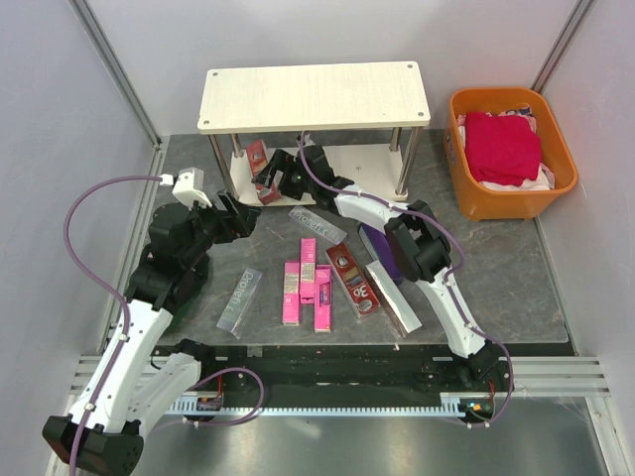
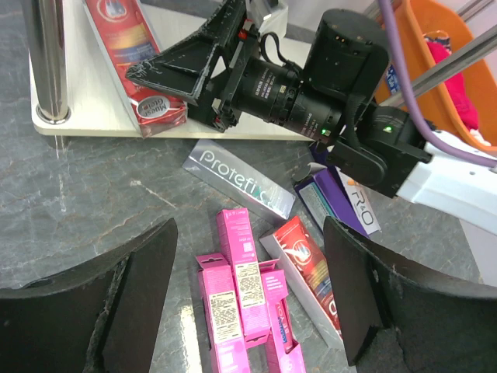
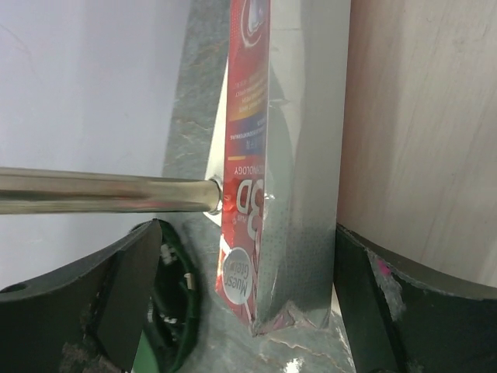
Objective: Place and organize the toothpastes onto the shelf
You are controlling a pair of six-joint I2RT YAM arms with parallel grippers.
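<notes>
1 red toothpaste carton [image 3: 245, 93] sits on the shelf's [image 1: 313, 94] lower board, right beside a metal leg [image 3: 101, 190]. The right gripper [image 3: 247, 233] is down there with its jaws spread wide, 1 on either side of it. Over to the left gripper [image 2: 250, 233]: it hovers above the table [image 1: 496, 268], jaws apart, nothing between them. Below it lie 3 pink cartons [image 2: 241, 287] side by side, the silver Protefix carton [image 2: 237, 180], another red one [image 2: 309, 268] and a purple one [image 2: 330, 198].
</notes>
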